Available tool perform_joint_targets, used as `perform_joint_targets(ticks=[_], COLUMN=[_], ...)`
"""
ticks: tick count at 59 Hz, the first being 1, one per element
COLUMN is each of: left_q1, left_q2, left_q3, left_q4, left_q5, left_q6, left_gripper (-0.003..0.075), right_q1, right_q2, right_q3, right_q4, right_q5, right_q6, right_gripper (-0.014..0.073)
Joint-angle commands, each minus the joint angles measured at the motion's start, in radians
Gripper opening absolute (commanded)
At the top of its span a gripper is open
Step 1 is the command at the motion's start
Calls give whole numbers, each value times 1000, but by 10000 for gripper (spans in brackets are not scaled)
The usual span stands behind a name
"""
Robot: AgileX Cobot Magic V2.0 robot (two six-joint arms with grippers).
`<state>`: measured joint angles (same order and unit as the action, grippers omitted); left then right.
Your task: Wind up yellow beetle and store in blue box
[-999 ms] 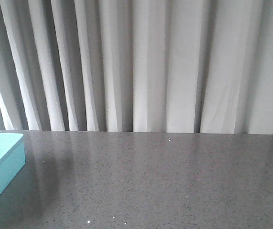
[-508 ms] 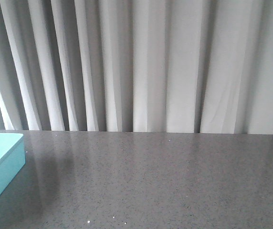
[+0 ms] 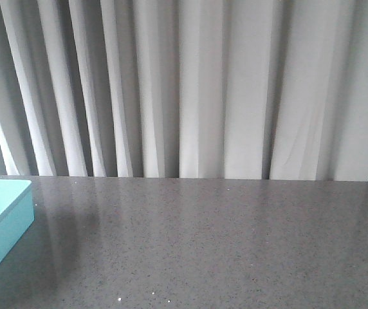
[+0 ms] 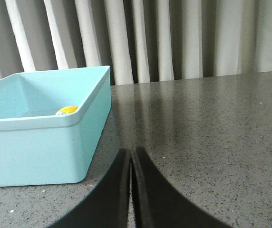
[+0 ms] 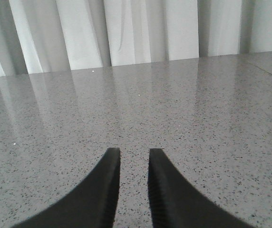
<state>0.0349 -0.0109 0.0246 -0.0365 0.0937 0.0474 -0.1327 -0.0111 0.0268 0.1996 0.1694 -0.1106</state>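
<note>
We're seeing the beetle (image 4: pixel 67 110) sitting in the box (image 4: pixel 36 147) already; left claw (image 4: pixel 131 159) closed empty, right claw (image 5: pixel 134 159) slightly open, empty. Judging storing done; next: retract.

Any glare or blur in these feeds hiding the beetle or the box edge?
Front view: curtain reflections streak the glossy table; only a corner of the blue box shows, slightly soft. Left wrist view: sharp, the box rim is clear and a bit of the yellow beetle peeks over it. Right wrist view: bright sheen on the table, fingers fairly clear.
</note>
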Motion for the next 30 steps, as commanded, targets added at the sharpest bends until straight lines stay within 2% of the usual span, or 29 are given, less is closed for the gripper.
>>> perform_joint_targets(ticks=[1,8,30], left_q1=[-5,-5,-5], left_q2=[-6,-6,-6], left_q3=[-14,-14,-14], left_q4=[-3,-3,-3], left_q5=[-74,-74,-74], left_q6=[-10,-10,-10], left_gripper=[-6,-6,-6], right_q1=[0,0,0], right_q2=[-11,-11,-11], right_q3=[4,4,3], right_q4=[-5,-66,-63], right_q5=[-57,-24,-17], right_q6=[-4,-4,-4], right_gripper=[162,162,162])
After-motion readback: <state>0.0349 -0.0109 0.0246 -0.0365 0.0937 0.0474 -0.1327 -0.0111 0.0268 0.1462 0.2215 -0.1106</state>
